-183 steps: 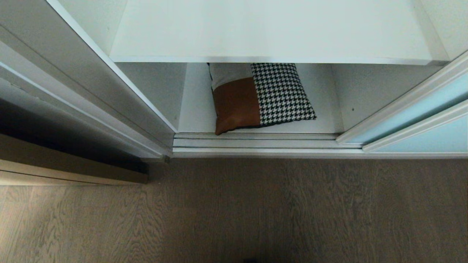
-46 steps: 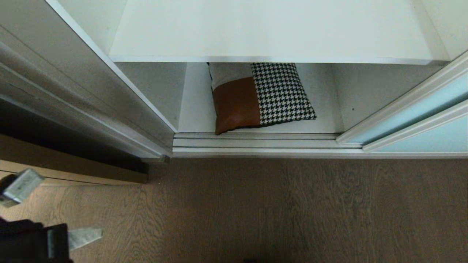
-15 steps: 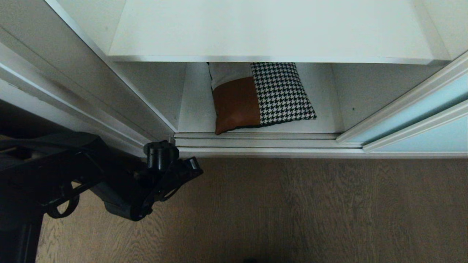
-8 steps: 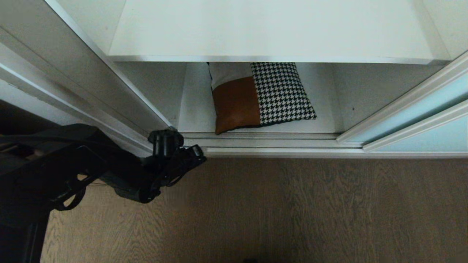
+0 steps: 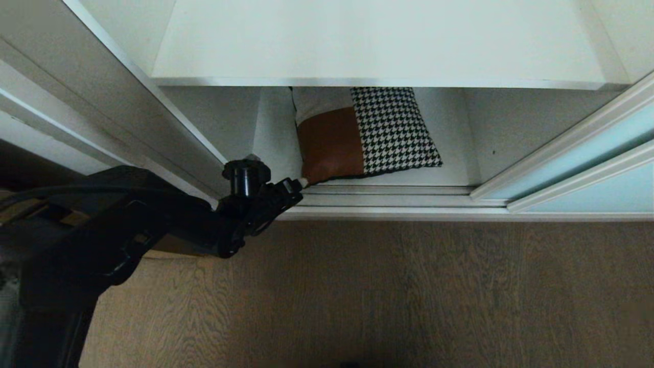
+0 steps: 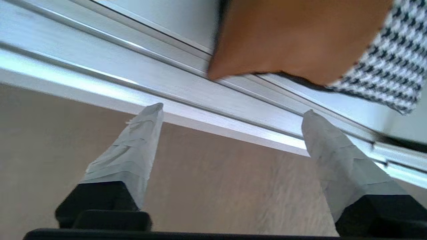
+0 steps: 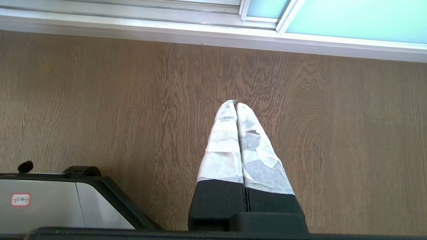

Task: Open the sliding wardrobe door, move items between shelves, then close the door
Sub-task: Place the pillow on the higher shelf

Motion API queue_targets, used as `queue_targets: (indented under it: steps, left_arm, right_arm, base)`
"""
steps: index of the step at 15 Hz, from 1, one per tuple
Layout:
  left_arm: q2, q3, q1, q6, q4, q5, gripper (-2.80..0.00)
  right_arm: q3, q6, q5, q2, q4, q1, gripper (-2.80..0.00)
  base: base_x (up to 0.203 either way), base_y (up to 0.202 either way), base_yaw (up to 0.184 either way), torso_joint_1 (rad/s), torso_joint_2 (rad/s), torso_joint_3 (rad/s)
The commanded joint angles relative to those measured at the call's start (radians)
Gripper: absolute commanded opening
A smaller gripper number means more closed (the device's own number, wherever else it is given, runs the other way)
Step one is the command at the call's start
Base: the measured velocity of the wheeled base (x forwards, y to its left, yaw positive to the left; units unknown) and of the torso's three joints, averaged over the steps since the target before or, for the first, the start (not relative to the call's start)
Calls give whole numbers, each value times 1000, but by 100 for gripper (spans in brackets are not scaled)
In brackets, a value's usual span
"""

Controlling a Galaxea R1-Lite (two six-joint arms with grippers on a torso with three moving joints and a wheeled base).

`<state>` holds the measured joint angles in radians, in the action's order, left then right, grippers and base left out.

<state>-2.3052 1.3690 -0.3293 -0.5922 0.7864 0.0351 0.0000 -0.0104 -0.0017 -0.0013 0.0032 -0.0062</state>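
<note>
The cushion [image 5: 363, 133], houndstooth with a rust-brown patch, lies on the lower shelf [image 5: 452, 171] under the upper shelf [image 5: 378, 41]. The sliding wardrobe door [image 5: 587, 148], pale aqua glass in a white frame, stands slid to the right, leaving the compartment open. My left gripper [image 5: 294, 186] is over the floor track just short of the cushion's near brown corner. In the left wrist view this gripper [image 6: 233, 110] is open with nothing between its fingers, and the cushion [image 6: 293, 36] lies beyond them. My right gripper [image 7: 235, 103] hangs shut over the wood floor, outside the head view.
The metal floor track [image 5: 388, 202] runs along the wardrobe's front edge. A tall grey-white panel [image 5: 102, 102] bounds the opening on the left. Wood floor [image 5: 409, 286] lies in front. Part of my base [image 7: 50, 196] shows beside the right gripper.
My left arm came into view from the lower left and has moved forward and right to the track by the cushion's brown corner. The cushion has not moved.
</note>
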Motion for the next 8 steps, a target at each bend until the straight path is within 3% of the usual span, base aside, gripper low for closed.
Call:
queue_targets:
  steps: [1,8]
  left_arm:
    - [-82,63,-35,-3,-4,-3,0]
    - [-187,202,-62,16,-67,0,0]
  right_arm:
    - [0,0,0,1,0,0,-280]
    - [0,0,0,1,0,0,-280]
  base:
    - [0,0,0,0,0,0]
    - [0,0,0,0,0,0]
